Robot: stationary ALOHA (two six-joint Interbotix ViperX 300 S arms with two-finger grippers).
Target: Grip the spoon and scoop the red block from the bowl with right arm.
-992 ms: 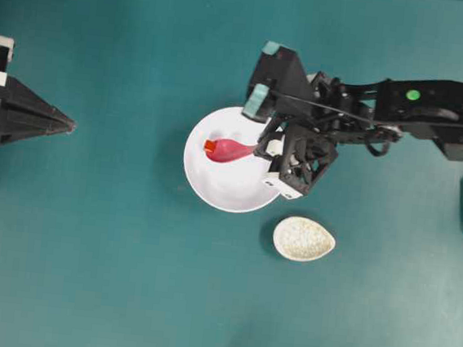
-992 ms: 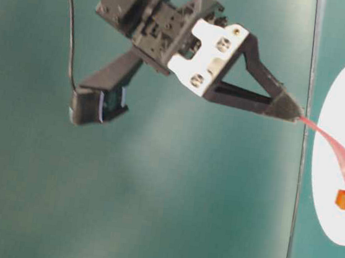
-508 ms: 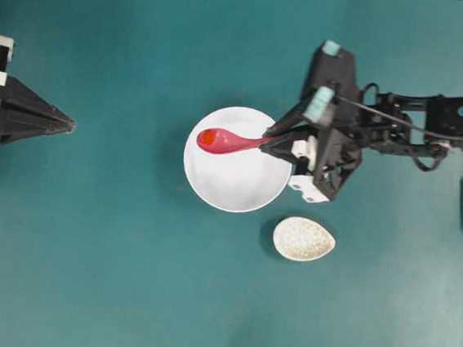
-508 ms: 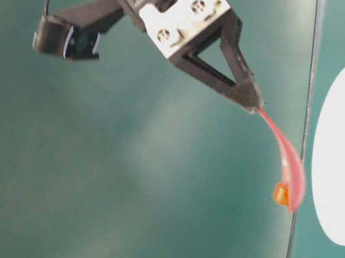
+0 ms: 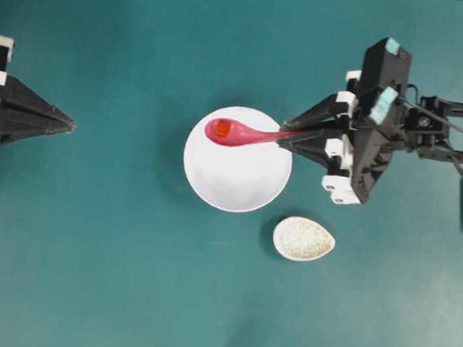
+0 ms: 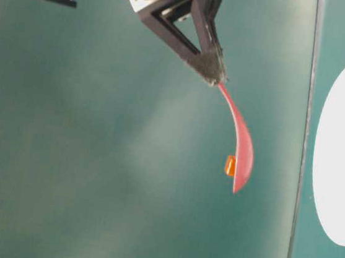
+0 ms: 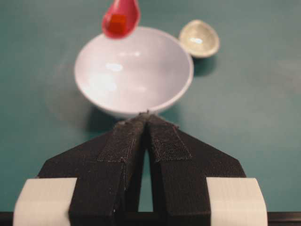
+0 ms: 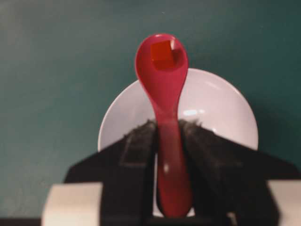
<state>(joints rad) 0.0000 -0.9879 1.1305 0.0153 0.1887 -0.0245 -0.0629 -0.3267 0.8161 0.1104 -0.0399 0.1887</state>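
The red block (image 5: 220, 129) sat in the scoop of the spoon (image 5: 243, 134), which hung in the air above the far-left part of the bowl (image 5: 238, 186), clear of its rim. The spoon's handle was pinched between the fingers of the right gripper (image 5: 287, 137), jaws clamped on it from both sides. Near the bowl lay a speckled egg-shaped dish (image 5: 304, 239). Well apart at the table's left edge, the left gripper (image 5: 70, 125) rested with its jaws pressed together, holding nothing.
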